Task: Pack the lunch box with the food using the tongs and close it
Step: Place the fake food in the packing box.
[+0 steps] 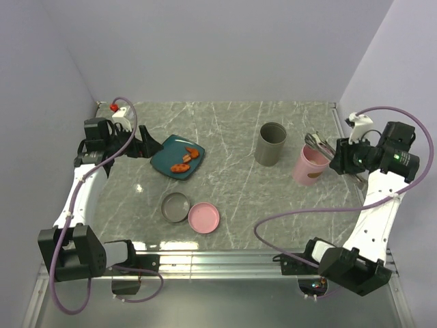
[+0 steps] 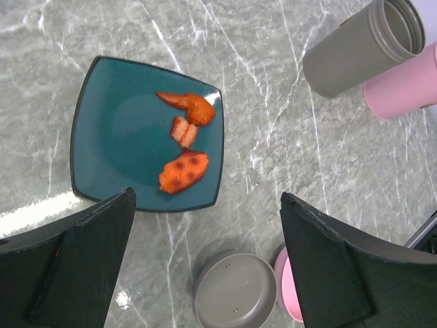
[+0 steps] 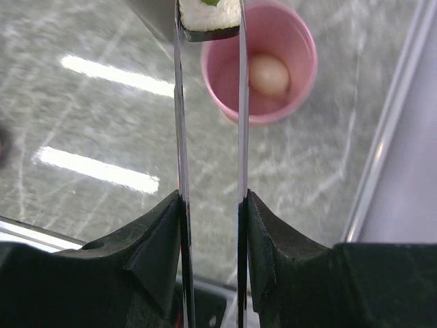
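My right gripper (image 3: 212,195) is shut on the silver tongs (image 3: 179,123), one arm against each finger. The tong tips pinch a dark-and-white piece of food (image 3: 210,16) above the rim of the pink lunch box cup (image 3: 235,102). A white ball (image 3: 268,74) lies inside that cup. In the top view the tongs (image 1: 317,142) reach over the pink cup (image 1: 308,167) from the right gripper (image 1: 339,156). Three orange-red chunks (image 2: 183,171) lie on the teal plate (image 2: 116,130). My left gripper (image 2: 207,198) hovers open near the plate's edge, holding nothing.
A tall grey cup (image 1: 271,143) stands just left of the pink cup. A shallow round grey piece (image 1: 175,206) and a pink one (image 1: 204,217) lie side by side near the table's front. A metal rail (image 1: 225,260) runs along the near edge.
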Controlling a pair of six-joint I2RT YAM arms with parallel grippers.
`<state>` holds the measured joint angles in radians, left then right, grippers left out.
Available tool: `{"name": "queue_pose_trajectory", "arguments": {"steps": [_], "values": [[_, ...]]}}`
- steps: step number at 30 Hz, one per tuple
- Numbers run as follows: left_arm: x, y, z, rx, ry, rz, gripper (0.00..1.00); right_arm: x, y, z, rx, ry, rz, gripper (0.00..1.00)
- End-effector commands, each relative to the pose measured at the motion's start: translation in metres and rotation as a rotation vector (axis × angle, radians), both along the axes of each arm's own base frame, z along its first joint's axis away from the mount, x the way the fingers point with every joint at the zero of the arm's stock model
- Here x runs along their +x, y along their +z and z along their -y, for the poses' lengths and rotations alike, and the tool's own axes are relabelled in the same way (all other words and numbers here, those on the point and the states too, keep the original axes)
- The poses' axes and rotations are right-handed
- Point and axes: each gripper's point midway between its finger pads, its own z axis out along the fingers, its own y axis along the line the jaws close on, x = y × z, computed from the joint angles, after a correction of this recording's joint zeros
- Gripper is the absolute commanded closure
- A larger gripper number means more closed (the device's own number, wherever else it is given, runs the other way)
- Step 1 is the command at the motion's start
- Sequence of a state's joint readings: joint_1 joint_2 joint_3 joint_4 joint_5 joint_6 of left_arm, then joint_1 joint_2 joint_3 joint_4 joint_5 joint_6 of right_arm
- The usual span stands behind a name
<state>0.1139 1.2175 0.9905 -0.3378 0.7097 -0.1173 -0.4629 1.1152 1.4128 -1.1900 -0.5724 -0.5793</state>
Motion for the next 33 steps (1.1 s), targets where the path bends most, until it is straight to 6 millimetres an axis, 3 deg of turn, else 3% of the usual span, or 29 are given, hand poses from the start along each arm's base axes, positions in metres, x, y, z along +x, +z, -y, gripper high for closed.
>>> {"name": "queue_pose_trajectory", "arguments": {"steps": [1,6,12,23,28,33], "values": [[0.010,0.033,0.005,0.002,-0.028,0.098,0.07,-0.009,-0.006,0.018,-0.048,-0.023,-0.021,0.63],[0.006,0.033,0.004,0.005,-0.013,0.108,0.07,-0.013,-0.011,0.036,-0.067,-0.039,-0.052,0.63],[0.002,0.033,0.006,-0.003,-0.014,0.104,0.07,-0.009,-0.019,0.043,-0.070,-0.049,-0.072,0.61],[0.000,0.040,0.004,0.010,-0.003,0.121,0.03,-0.005,-0.021,0.044,-0.052,-0.041,-0.091,0.51],[0.000,0.037,0.006,-0.001,-0.011,0.117,0.03,-0.007,-0.012,0.040,-0.049,-0.034,-0.076,0.45],[0.000,0.038,0.006,0.000,-0.013,0.116,0.02,-0.007,-0.010,0.039,-0.035,-0.036,-0.079,0.44]]}}
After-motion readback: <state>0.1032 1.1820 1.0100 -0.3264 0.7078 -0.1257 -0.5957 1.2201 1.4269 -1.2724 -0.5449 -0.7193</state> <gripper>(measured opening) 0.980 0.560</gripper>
